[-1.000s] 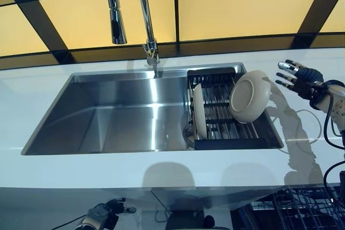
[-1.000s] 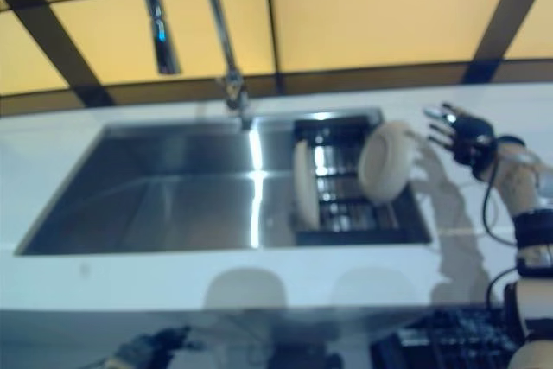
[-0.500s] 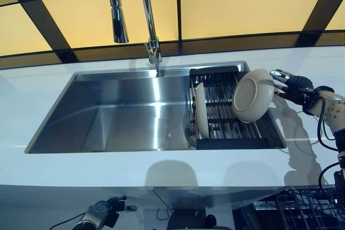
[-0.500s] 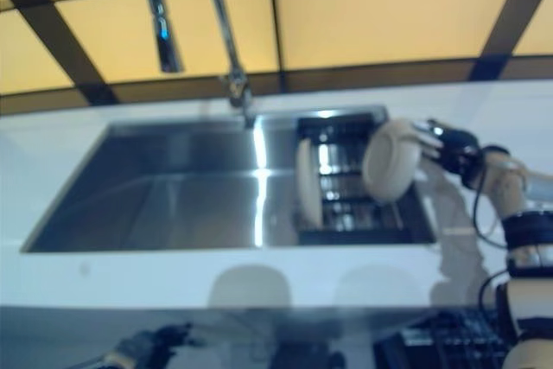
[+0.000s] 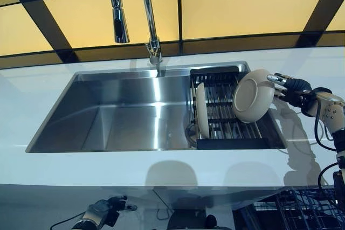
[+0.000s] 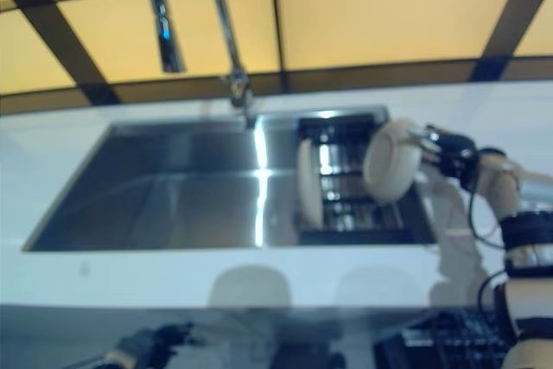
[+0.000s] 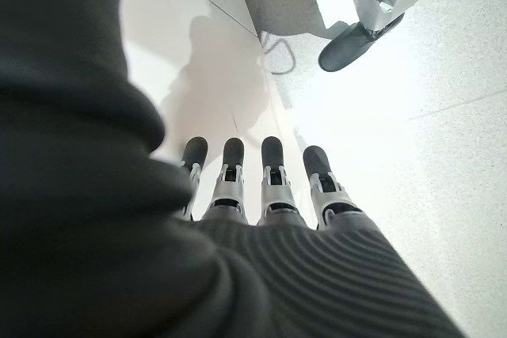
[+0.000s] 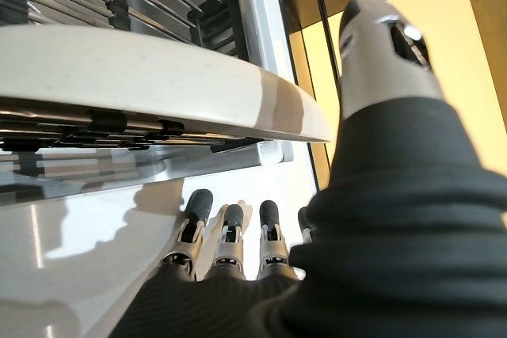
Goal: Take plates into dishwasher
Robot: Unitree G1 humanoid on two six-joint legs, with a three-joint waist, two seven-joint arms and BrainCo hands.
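Note:
Two cream plates stand in a black dish rack [image 5: 216, 77] at the right end of the sink. One plate [image 5: 201, 110] stands on edge at the rack's left side. The other plate [image 5: 253, 95] leans tilted at the rack's right side. My right hand [image 5: 291, 85] is at this plate's right rim, open. In the right wrist view the plate's rim [image 8: 158, 69] lies between the straight fingers [image 8: 230, 239] and the thumb [image 8: 384, 53]; I cannot tell whether they touch it. My left hand [image 5: 102, 213] hangs below the counter's front edge, open and holding nothing.
The steel sink [image 5: 124, 117] has a tall tap [image 5: 148, 20] behind it. White counter [image 5: 161, 168] surrounds the sink. A dark wire dishwasher rack [image 5: 302, 208] shows below the counter at lower right. Amber wall panels rise behind.
My right hand has moved left from over the counter to the leaning plate's right rim. The plates and my left hand have stayed in place.

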